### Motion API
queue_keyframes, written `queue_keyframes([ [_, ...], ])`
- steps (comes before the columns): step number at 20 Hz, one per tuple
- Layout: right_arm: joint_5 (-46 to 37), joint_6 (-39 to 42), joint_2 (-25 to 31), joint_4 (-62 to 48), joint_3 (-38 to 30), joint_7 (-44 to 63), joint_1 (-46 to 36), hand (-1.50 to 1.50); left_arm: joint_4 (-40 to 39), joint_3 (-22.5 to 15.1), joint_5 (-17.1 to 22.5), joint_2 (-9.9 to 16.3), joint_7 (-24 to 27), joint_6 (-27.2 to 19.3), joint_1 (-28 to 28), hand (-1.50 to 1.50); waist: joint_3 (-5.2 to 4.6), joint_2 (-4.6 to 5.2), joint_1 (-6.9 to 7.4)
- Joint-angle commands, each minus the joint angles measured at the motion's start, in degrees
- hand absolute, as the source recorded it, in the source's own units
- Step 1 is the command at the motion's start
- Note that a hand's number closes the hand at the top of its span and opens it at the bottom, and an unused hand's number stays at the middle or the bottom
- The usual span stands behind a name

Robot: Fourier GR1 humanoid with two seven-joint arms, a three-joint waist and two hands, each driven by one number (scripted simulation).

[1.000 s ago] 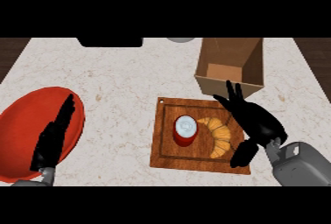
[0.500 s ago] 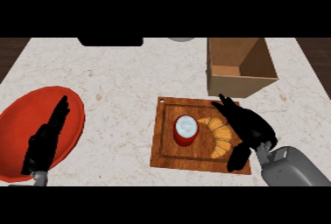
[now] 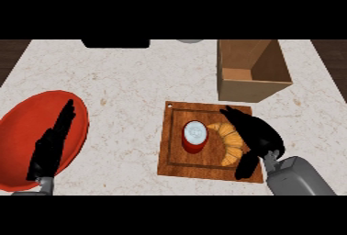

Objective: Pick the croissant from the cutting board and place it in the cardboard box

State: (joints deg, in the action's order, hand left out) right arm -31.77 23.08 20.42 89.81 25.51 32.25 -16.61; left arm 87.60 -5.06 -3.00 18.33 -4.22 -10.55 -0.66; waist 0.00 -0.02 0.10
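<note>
Right robot hand [image 3: 254, 135]: over the right side of the cutting board, fingers curved down around the croissant's outer flank, thumb reaching toward the board's near edge; grasping, or just about grasping, the croissant
Croissant [image 3: 229, 141]: on the cutting board, touching the right robot hand on its left side; long axis runs roughly near-to-far, curving at the far end toward the red can
Red can [image 3: 194, 137]: upright on the board, just beside the croissant's inner curve, on the side away from the hand
Cutting board [image 3: 180, 163]: wooden, on the tabletop, centre-right
Cardboard box [image 3: 254, 86]: open-topped, beyond the board's far right corner, near but apart from it; lies ahead of the right robot hand, so the carry likely goes forward and up over the near wall
Left robot hand [image 3: 53, 142]: fingers straight, released, resting over the red plate [image 3: 17, 133] at the left; well apart from the croissant, so the right is the nearer hand
Tabletop [image 3: 122, 87]: pale marbled surface carrying all items
</note>
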Motion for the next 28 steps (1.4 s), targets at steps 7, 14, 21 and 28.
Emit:
queue_keyframes([
  [7, -7.97, -0.61, -5.35, -9.68, -5.14, -8.05, -0.85, -1.5, -1.87, 4.16, -1.22, -1.87, 2.68, 4.51, -0.93, 0.0, 0.0, 0.03, 0.16],
  [14, -12.7, -1.69, -8.6, -10.04, -6.28, -10.69, 2.28, -1.5, 1.71, 4.36, -4.28, -4.53, -0.09, 5.19, -1.92, 0.0, 0.01, 0.01, 0.08],
  [21, -14.63, -0.05, -9.52, -10.54, -5.79, -12.51, 4.99, -1.5, 4.44, 7.13, -4.37, -3.42, -2.63, 6.83, -0.81, 0.0, 0.01, -0.02, 0.04],
  [28, -23.34, -6.85, -9.26, -5.39, -3.25, -12.01, 4.87, 1.5, -0.54, 6.03, -6.96, -6.84, -0.99, 4.75, 1.79, 0.0, -0.01, -0.06, -0.3],
])
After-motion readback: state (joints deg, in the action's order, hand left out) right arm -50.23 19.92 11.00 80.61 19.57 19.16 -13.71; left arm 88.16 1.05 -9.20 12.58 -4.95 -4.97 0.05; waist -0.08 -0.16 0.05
